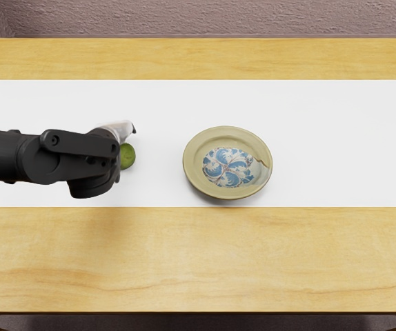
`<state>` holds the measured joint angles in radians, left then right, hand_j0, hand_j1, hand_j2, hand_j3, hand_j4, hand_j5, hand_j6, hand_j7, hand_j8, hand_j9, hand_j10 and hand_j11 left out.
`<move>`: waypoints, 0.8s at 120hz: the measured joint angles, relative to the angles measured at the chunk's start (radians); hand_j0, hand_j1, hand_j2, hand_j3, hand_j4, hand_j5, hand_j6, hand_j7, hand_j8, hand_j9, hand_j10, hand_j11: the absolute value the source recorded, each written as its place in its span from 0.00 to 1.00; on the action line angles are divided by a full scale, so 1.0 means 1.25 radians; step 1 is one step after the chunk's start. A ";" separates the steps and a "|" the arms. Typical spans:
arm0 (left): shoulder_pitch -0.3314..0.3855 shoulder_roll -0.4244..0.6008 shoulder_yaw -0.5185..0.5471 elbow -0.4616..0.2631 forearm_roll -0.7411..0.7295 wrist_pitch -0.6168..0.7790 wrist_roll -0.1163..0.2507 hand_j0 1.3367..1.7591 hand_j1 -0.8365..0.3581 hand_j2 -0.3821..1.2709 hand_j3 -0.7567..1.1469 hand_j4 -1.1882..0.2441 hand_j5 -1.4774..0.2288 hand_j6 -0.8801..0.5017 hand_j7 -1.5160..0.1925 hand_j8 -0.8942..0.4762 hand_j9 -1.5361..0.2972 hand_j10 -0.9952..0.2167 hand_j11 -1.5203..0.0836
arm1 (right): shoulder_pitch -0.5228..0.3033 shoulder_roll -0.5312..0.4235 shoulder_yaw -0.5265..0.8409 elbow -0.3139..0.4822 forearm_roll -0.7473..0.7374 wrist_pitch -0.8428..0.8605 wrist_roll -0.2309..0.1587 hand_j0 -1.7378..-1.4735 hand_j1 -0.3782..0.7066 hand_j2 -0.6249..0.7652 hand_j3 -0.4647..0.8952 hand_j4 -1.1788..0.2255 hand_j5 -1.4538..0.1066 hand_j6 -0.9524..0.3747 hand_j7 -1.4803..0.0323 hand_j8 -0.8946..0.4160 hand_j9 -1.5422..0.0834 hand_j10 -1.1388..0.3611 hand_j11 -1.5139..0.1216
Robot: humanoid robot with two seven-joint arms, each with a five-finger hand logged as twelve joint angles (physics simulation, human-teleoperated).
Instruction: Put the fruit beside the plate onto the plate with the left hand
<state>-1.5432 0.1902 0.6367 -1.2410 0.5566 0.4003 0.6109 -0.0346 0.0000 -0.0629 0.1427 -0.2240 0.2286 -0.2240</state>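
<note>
As the left arm (pixel 8 157) comes in from the left edge at mid-height, its dark left hand (pixel 87 164) sits low over the white runner (pixel 336 138), well left of centre. Right against the hand's right side, there's the green fruit (pixel 130 156): only its right part shows, the rest is hidden behind the hand, and I cannot tell whether the hand is clamped on it or merely up against it. Moving right, a clear strip of runner, then the plate (pixel 194 165) just right of centre, olive rim, blue pattern in the middle. Fruit and plate are apart, both on the runner across the wooden table (pixel 198 262).
</note>
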 joint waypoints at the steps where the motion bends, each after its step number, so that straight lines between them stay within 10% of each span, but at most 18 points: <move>1: 0.000 0.000 0.000 0.000 0.000 0.000 0.000 0.76 0.78 0.26 0.40 0.68 0.70 0.48 0.73 0.50 0.69 0.64 0.78 | 0.000 0.000 0.000 0.000 0.000 0.000 0.000 0.30 0.04 0.45 0.34 0.83 0.92 0.71 0.97 0.67 0.94 0.75 0.91; 54: 0.030 0.007 -0.031 0.004 -0.009 -0.001 0.000 0.76 0.61 0.28 0.40 0.54 0.58 0.41 0.62 0.38 0.56 0.49 0.63 | 0.000 0.000 0.000 0.000 0.000 0.000 0.000 0.30 0.04 0.45 0.34 0.83 0.92 0.71 0.97 0.67 0.94 0.75 0.91; 60: 0.060 0.013 -0.056 0.005 -0.001 0.033 0.003 0.82 0.53 0.20 0.69 0.47 0.59 0.56 0.41 0.52 0.39 0.42 0.59 | 0.000 0.000 0.000 0.000 0.000 0.000 0.000 0.30 0.04 0.45 0.34 0.83 0.92 0.71 0.97 0.67 0.94 0.75 0.91; 96: 0.050 0.042 -0.098 0.004 -0.016 -0.006 0.004 0.76 0.43 0.32 0.49 0.39 0.43 0.46 0.46 0.45 0.41 0.44 0.46 | 0.000 0.000 0.000 0.000 0.000 0.000 0.000 0.30 0.04 0.45 0.34 0.83 0.92 0.71 0.97 0.67 0.94 0.75 0.91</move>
<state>-1.4812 0.2432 0.5136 -1.2357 0.5365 0.3923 0.6157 -0.0346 0.0000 -0.0628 0.1427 -0.2240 0.2287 -0.2240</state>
